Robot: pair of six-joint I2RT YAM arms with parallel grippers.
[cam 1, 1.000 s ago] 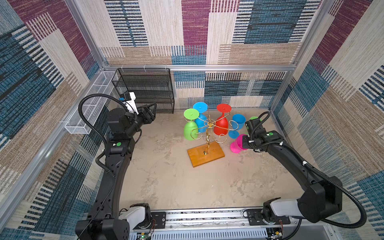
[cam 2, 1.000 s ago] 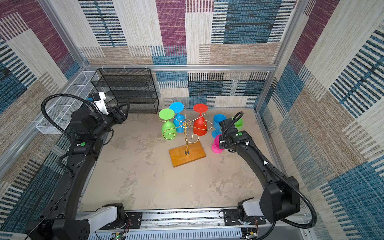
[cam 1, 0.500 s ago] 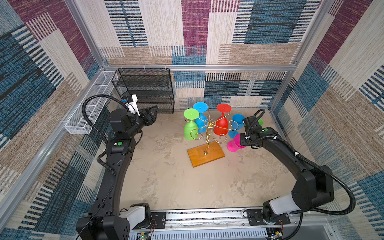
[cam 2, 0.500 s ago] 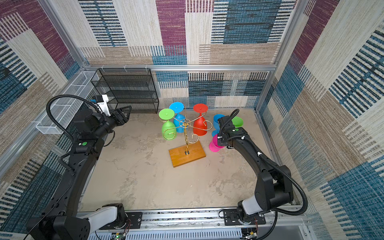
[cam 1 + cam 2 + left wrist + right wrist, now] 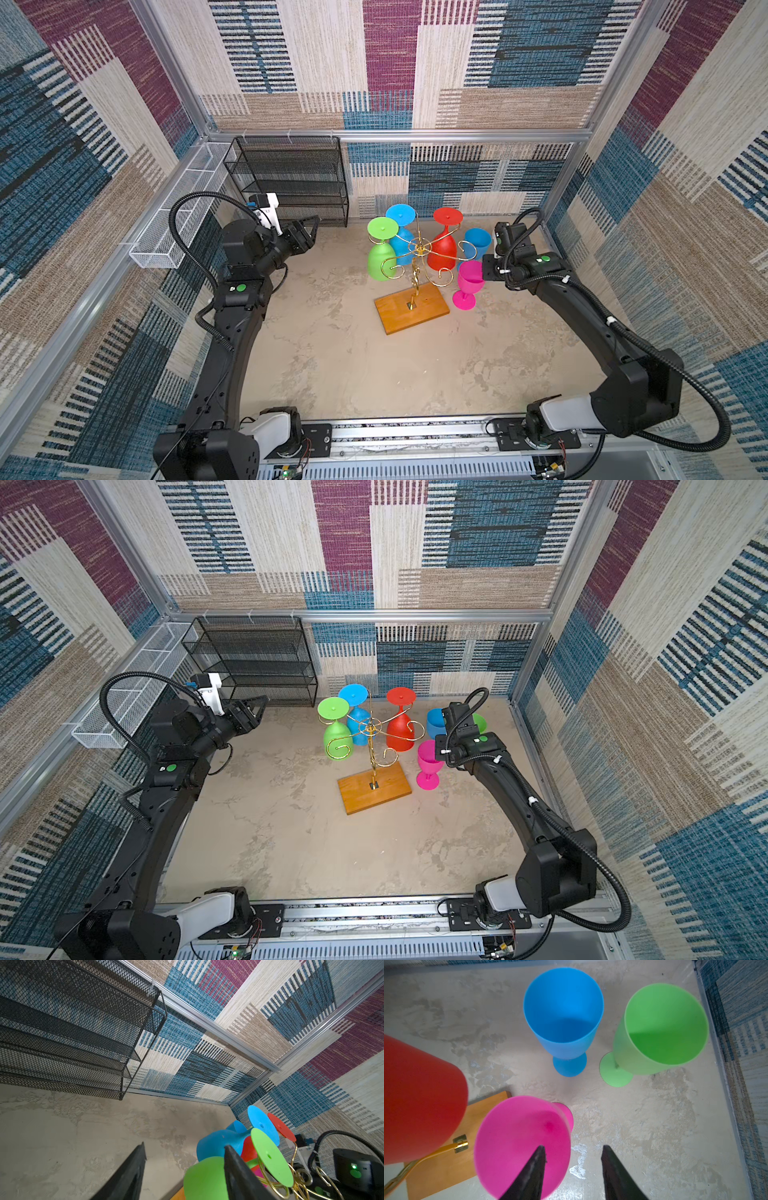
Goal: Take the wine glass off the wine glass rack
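Our right hand hovers partly open over a pink glass and holds nothing. One finger sits above the bowl and the other outside the rim, with bare desk showing between them. The pink glass stands upright on its foot, just beside the wooden base of the gold wire rack, so we judge it is already off the rack and set down. Beyond it, a blue glass and a green glass also stand upright on the desk, grouped clear of the rack. On the rack, a red glass, a hanging green glass and a hanging blue glass dangle upside down, their feet hooked in the curled arms. Our left hand, open and empty, hangs well apart near a black mesh shelf, likely to leave the right arm room.
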